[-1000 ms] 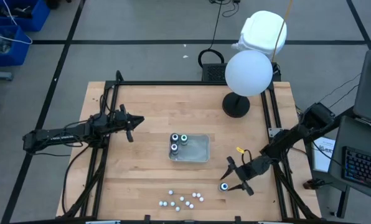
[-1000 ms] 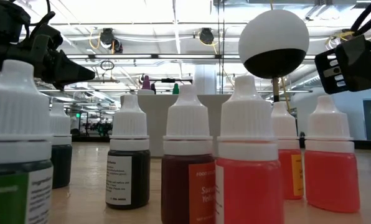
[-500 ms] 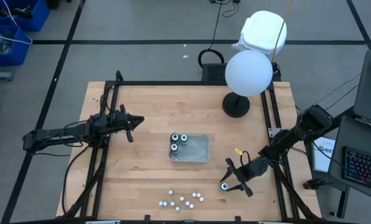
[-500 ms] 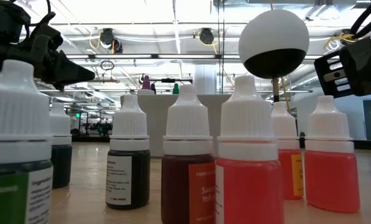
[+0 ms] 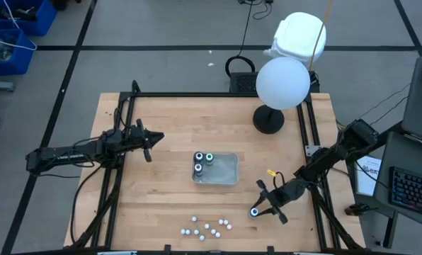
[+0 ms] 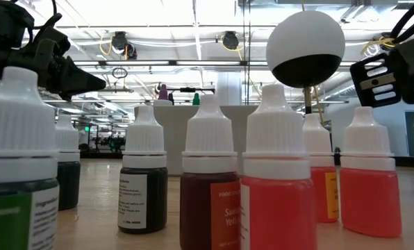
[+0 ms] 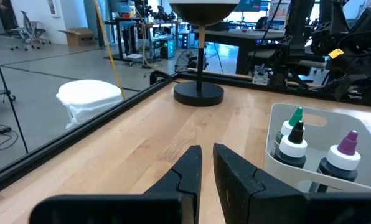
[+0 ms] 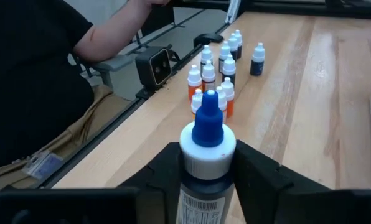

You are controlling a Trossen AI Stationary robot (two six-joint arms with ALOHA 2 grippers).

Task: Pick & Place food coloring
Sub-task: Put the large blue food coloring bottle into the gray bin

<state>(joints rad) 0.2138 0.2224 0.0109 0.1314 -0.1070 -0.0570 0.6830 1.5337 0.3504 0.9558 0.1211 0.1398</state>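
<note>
One dark food coloring bottle (image 8: 207, 149) with a white cap and blue tip stands upright between my right gripper's (image 5: 262, 207) fingers, near the table's near right corner; from above it shows as a blue-ringed top (image 5: 255, 212). Three more bottles (image 5: 202, 161), with green, black and purple tips (image 7: 295, 134), stand in the clear tray (image 5: 225, 170) at the table's middle. My left gripper (image 5: 156, 138) hovers left of the tray; its fingers (image 7: 195, 168) are nearly together and hold nothing. My right gripper has the blue-tipped bottle pinched between its two fingers (image 8: 251, 168), which lie against the sides of the white cap (image 8: 192, 149) and the neck below it. The bottle stays upright. Whether its base is on the table I cannot tell.
A cluster of several small dropper bottles (image 5: 207, 227) stands by the near edge and fills the low view (image 6: 276, 173). A white globe lamp (image 5: 282, 83) on a dark base (image 5: 267, 119) stands far right. A person in a black shirt (image 8: 36, 74) is beside the table.
In the low view my right gripper has tipped and shifted a little. In the high view the blue-topped bottle stays at the same spot on the table.
</note>
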